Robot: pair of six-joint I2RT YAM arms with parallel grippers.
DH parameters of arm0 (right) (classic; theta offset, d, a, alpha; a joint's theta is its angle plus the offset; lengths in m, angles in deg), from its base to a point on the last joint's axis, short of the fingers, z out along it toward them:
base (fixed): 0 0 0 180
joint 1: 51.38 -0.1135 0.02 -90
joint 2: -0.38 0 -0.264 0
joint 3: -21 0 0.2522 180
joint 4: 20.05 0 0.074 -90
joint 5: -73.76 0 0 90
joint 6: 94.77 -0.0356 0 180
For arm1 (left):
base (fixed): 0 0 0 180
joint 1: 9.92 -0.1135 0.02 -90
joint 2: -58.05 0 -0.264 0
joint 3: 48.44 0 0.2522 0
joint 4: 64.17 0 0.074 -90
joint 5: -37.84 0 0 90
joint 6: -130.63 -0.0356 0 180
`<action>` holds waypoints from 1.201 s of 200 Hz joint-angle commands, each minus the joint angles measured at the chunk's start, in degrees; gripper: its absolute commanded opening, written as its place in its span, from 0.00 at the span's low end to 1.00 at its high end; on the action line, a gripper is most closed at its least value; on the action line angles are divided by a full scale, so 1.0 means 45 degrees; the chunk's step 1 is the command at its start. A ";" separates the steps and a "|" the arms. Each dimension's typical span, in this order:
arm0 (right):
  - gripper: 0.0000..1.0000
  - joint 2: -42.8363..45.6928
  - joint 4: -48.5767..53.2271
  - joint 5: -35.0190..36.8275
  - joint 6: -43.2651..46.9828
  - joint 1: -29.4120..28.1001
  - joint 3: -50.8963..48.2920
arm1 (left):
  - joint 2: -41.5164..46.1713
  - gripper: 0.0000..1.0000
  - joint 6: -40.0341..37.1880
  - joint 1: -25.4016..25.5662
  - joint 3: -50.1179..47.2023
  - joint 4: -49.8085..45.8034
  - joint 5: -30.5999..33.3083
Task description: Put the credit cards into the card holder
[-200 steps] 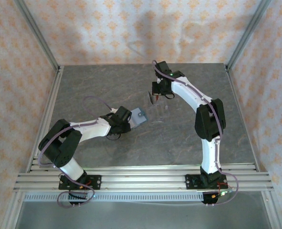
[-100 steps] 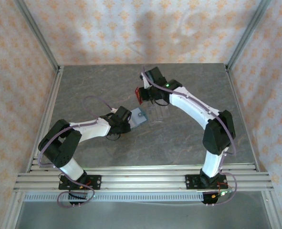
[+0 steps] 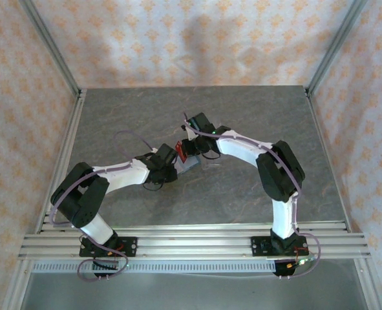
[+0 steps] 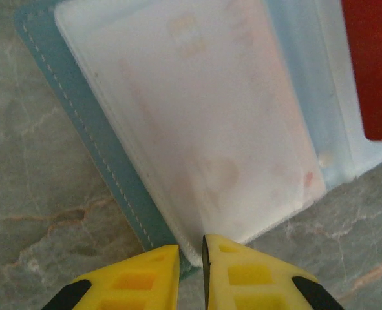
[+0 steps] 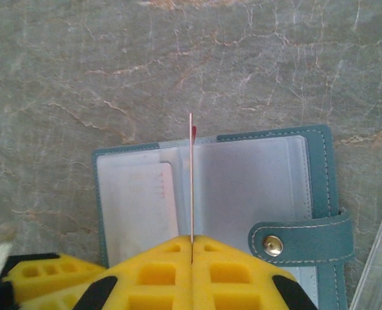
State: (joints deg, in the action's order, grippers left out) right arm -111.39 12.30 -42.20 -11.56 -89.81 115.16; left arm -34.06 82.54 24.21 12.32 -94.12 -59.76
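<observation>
Teal card holder (image 5: pixel 320 169) open on grey table (image 3: pixel 145 110), left gripper (image 4: pixel 191 253) nearly closed, pinching the holder's edge, pale card (image 4: pixel 197 123) inside a clear sleeve, right gripper (image 5: pixel 192 243) clamped tight on red card (image 5: pixel 191 174), card upright, edge-on over the holder's centre fold.

Robot test booth, lab-like: grey stone-look table (image 3: pixel 126 110) boxed in by aluminium frame (image 3: pixel 50 48) and patterned wall panels (image 3: pixel 191 39) (orange motifs); arms (image 3: pixel 240 144) bolted to rails (image 3: pixel 191 243).
</observation>
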 commanded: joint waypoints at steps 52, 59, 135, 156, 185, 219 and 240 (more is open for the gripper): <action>0.00 -0.0320 -0.1243 0.0011 -0.0932 -0.0187 -0.1142 | 0.1250 0.22 -0.0212 -0.1707 -0.0648 -0.1404 -0.2253; 0.00 -0.0290 -0.1374 -0.0050 -0.1162 -0.0223 -0.1274 | 0.1290 0.22 -0.0241 -0.1889 -0.0656 -0.1403 -0.2365; 0.00 -0.0067 -0.3419 0.1164 -0.4552 -0.1026 -0.3199 | 0.1583 0.28 -0.0626 -0.3046 -0.0284 -0.1737 -0.2706; 0.00 0.0218 -0.3942 0.1775 -0.5135 -0.1144 -0.3869 | 0.1707 0.28 -0.0805 -0.3211 -0.0057 -0.2152 -0.2520; 0.00 0.0499 -0.4072 0.2217 -0.5399 -0.1166 -0.4242 | 0.2109 0.31 -0.1021 -0.3341 0.0196 -0.2974 -0.1726; 0.00 0.0780 -0.4322 0.2389 -0.5674 -0.1180 -0.4618 | 0.2170 0.37 -0.1203 -0.3327 0.0481 -0.3200 -0.1537; 0.00 0.0927 -0.4409 0.2349 -0.5627 -0.1185 -0.4702 | 0.1846 0.38 -0.1322 -0.3341 0.0817 -0.3220 -0.1501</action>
State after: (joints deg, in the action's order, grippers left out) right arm -108.24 -9.82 -34.83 -36.30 -94.86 95.77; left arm -25.04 78.17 9.79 13.44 -105.90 -68.59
